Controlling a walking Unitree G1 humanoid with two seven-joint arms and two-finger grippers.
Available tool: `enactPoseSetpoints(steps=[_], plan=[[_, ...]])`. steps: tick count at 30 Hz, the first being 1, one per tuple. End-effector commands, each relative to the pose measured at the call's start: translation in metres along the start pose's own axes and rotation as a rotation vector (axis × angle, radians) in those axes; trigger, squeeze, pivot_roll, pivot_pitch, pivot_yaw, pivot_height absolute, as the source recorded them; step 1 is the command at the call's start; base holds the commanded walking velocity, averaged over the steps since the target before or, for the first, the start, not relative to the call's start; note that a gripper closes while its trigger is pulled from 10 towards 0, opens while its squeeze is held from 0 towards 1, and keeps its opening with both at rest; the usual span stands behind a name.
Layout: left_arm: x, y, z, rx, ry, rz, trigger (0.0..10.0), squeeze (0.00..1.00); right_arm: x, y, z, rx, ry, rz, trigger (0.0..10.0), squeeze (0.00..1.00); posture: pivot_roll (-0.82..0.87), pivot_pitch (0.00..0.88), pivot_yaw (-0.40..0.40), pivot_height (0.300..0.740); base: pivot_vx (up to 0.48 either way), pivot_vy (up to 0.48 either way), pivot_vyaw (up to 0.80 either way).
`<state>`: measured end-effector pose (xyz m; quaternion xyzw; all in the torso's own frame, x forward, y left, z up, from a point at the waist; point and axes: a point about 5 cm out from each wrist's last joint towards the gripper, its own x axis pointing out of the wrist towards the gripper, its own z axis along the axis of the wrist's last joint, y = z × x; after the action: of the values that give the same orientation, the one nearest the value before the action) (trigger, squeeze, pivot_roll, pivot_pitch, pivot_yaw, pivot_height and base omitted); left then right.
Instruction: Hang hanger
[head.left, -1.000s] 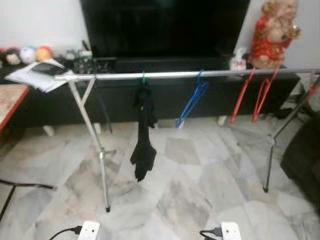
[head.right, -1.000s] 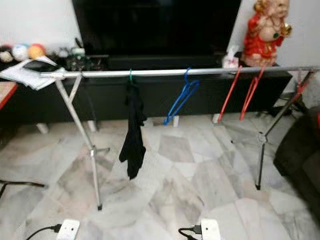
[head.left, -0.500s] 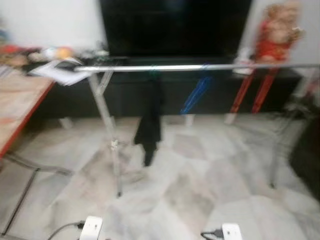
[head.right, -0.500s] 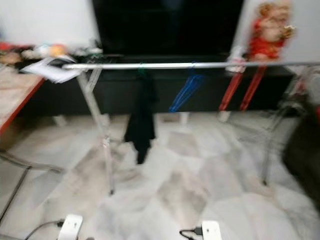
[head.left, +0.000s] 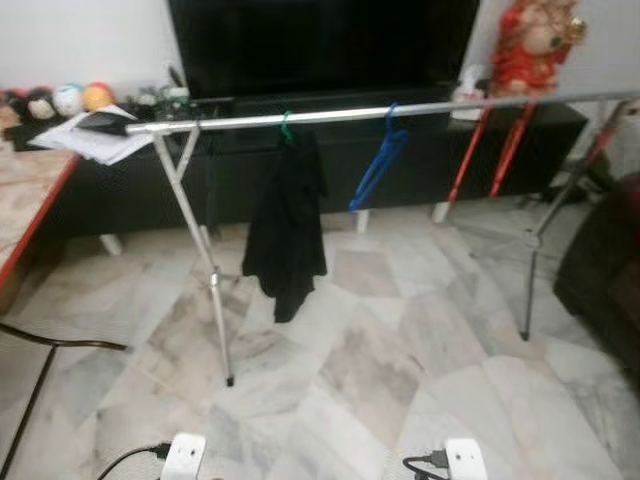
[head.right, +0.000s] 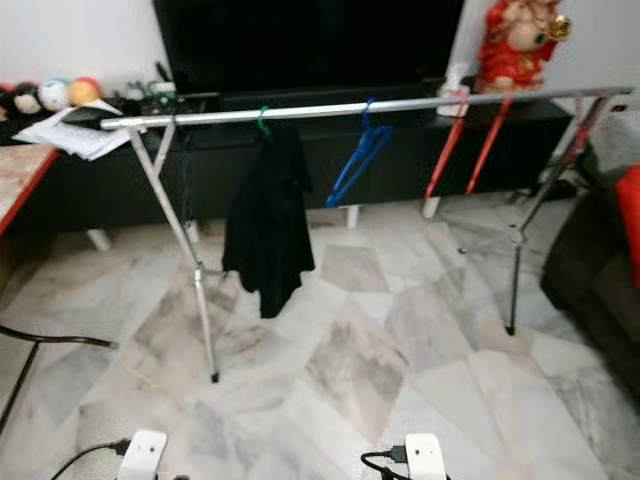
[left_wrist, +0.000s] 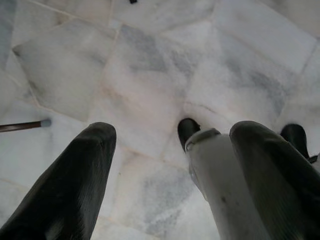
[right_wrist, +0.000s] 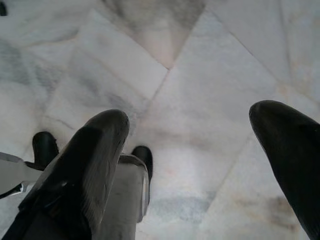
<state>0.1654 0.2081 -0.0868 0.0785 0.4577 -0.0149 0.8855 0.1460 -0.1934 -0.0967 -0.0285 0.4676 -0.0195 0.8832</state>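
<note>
A long silver rail (head.left: 340, 113) on crossed legs spans the room in front of me. On it hangs a green hanger (head.left: 287, 127) carrying a black garment (head.left: 287, 225). Further right are a bare blue hanger (head.left: 380, 165) and two red hangers (head.left: 470, 150). Both arms hang down over the marble floor. In the left wrist view my left gripper (left_wrist: 175, 131) is open with nothing between its fingers. In the right wrist view my right gripper (right_wrist: 190, 115) is also open and holds nothing.
Behind the rail stands a low black TV stand (head.left: 130, 195) with a big dark screen (head.left: 320, 45) and a red figurine (head.left: 525, 45). A red-edged table (head.left: 25, 195) is on the left and a dark sofa (head.left: 605, 270) on the right. Pale marble floor (head.left: 370, 370) lies before the rail.
The head view swung left with blur, then came partly back right and settled a little lower. The black garment now shows a wider face. Both grippers still hang down but have shifted a little.
</note>
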Motion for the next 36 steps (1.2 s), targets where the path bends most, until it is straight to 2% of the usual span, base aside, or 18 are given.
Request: enactPoseSetpoints(steps=[1,9,14,19,25,36], plan=[[-0.0026,0.0027,-0.0107,-0.012,0.032,0.005,10.0,0.0,-0.0001,0.0019,-0.0013,-0.011,0.009,0.009,10.0,0.0,-0.11,0.0,-0.012,0.74,0.0,0.0,-0.73],[-0.0018,-0.0022,-0.009,0.032,0.03,-0.01,10.0,0.0,-0.0002,0.0009,-0.002,-0.026,0.016,0.009,10.0,0.0,-0.12,0.0,-0.014,0.74,0.0,-0.036,-0.72],[-0.0015,-0.0019,-0.0083,0.014,0.029,-0.003,10.0,0.0,0.0,0.0009,-0.0013,-0.03,0.015,0.011,10.0,0.0,-0.12,0.0,-0.016,0.74,0.0,-0.319,-0.71],[-0.0017,-0.0008,-0.0087,0.047,0.035,-0.014,10.0,0.0,0.0001,0.0017,-0.0008,-0.029,0.012,0.013,10.0,0.0,-0.11,0.0,-0.013,0.74,0.0,0.0,-0.69],[-0.0022,0.0002,-0.0106,0.026,0.038,-0.002,10.0,0.0,0.0003,0.0019,-0.0005,-0.031,0.014,0.016,10.0,0.0,-0.11,0.0,-0.017,0.74,0.0,-0.133,-0.66],[-0.0025,0.0018,-0.0108,0.049,0.038,-0.001,10.0,0.0,0.0003,0.0008,-0.0002,-0.002,0.011,0.0,10.0,0.0,-0.11,0.0,-0.018,0.74,0.0,-0.073,-0.66]])
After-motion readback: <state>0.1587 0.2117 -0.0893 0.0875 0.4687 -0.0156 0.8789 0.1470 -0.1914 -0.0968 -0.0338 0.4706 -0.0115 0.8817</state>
